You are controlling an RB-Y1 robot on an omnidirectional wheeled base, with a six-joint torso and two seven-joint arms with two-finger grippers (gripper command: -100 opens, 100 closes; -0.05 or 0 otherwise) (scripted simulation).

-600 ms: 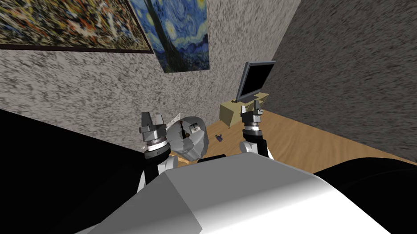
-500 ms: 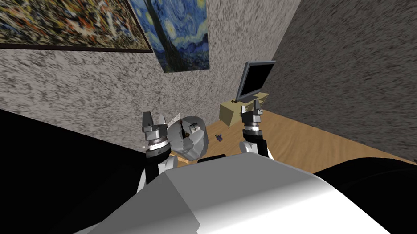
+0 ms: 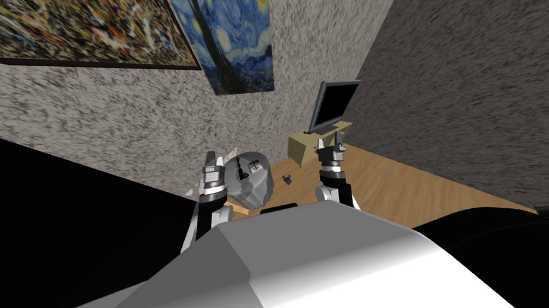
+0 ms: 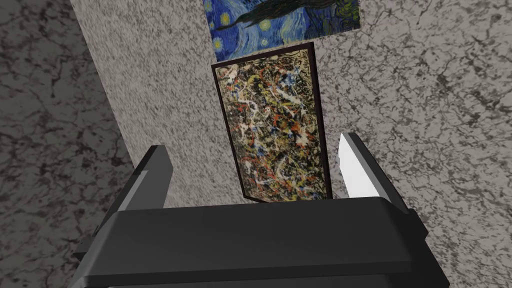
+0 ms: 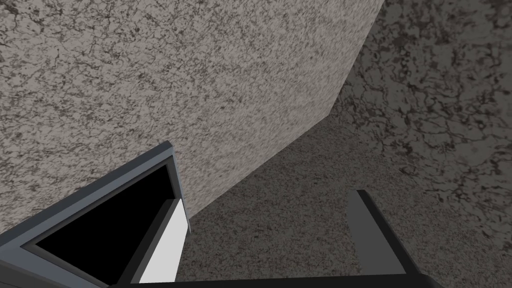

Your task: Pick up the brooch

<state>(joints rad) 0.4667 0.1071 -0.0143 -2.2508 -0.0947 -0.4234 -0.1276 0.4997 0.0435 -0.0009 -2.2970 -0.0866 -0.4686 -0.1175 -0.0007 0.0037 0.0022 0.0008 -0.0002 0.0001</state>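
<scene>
Looking down from the head, you have the following.
- Left end effector [image 3: 213, 159]: raised, fingers pointing up toward the wall, just beside a grey rounded lump [image 3: 254, 182].
- Right end effector [image 3: 330, 141]: raised the same way, in front of the stand [image 3: 301, 149].
- Brooch [image 3: 288, 180]: a small dark blue thing lying on the wooden floor [image 3: 398, 184]. It is between the lump and the right arm, near the stand, and apart from both end effectors. It is too small for you to read its shape.
- TV [image 3: 334, 102]: dark screen in a grey frame, standing on the pale yellow stand in the corner where two speckled walls meet.
- Blue painting [image 3: 237, 34]: swirled, hung on the wall above the lump.
- Speckled painting [image 3: 79, 30]: many-coloured, in a dark frame, beside the blue one.
- Black area [image 3: 48, 231]: below the wall on the left arm's side.

Left wrist view.
- Left end effector [image 4: 255, 145]: both fingers rise from the dark body and are spread wide, pinching nothing.

Right wrist view.
- Right end effector [image 5: 266, 196]: fingers spread wide with nothing between them.
- TV [image 5: 100, 220]: one grey-framed corner with black screen, seen behind one finger. You cannot tell whether the two touch.
</scene>
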